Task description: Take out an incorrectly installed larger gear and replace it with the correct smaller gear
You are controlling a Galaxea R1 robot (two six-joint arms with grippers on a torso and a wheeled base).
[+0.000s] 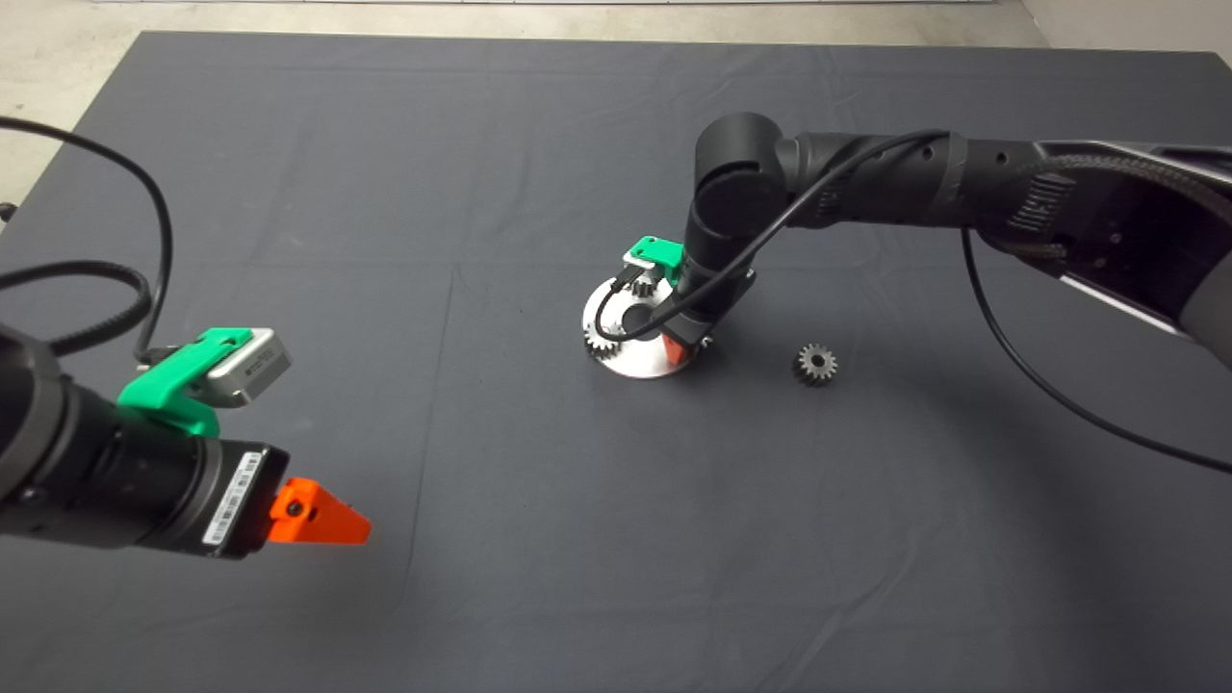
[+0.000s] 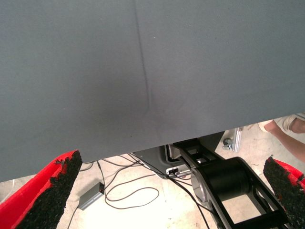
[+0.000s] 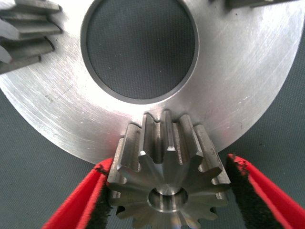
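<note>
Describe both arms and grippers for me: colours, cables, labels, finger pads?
Both arms are black, jointed tubes with loose black cables. The left gripper has orange-red wedge fingers, a white barcode label on its black body and a green bracket carrying a silver-grey camera box. The right gripper has red fingers lined with rough black pads and a matching green bracket.

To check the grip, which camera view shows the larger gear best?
The right wrist view: the larger gear fills it, between the right gripper's fingers. In the head view the arm hides it. The left wrist view does not show it.
</note>
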